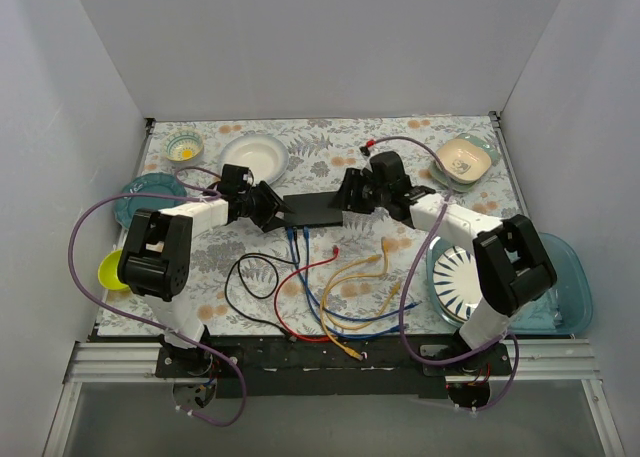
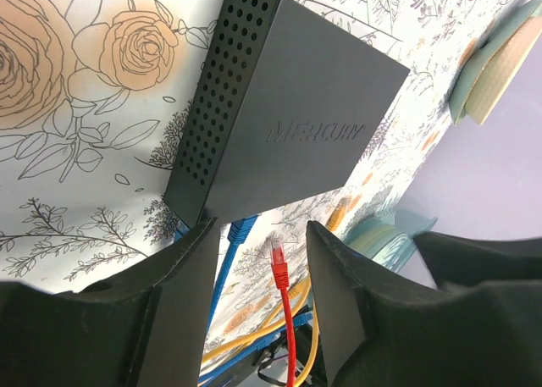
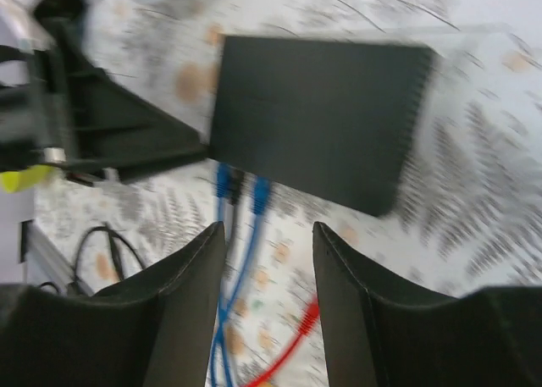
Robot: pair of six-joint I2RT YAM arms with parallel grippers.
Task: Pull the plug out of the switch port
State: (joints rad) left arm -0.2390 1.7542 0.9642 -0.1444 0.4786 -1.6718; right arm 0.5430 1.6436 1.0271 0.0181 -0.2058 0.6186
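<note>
The switch [image 1: 315, 209] is a flat black box lying mid-table. It also shows in the left wrist view [image 2: 288, 124] and, blurred, in the right wrist view [image 3: 318, 120]. Two blue plugs [image 1: 291, 235] [image 1: 305, 232] and a black one sit in its near edge; in the right wrist view they show as blue plugs [image 3: 223, 182] [image 3: 259, 192]. One blue plug [image 2: 241, 228] shows in the left wrist view. My left gripper [image 1: 275, 212] [image 2: 262, 230] is open at the switch's left end. My right gripper [image 1: 350, 212] [image 3: 268, 230] is open and empty over its right end.
A loose red plug [image 1: 335, 249] [image 2: 277, 264] and loose yellow cables [image 1: 365, 277] lie in front of the switch. A white bowl [image 1: 254, 155], small bowl [image 1: 184, 147], teal plate [image 1: 150, 192], beige bowl [image 1: 462, 160] and striped plate [image 1: 462, 277] on a blue tray [image 1: 565, 287] ring the table.
</note>
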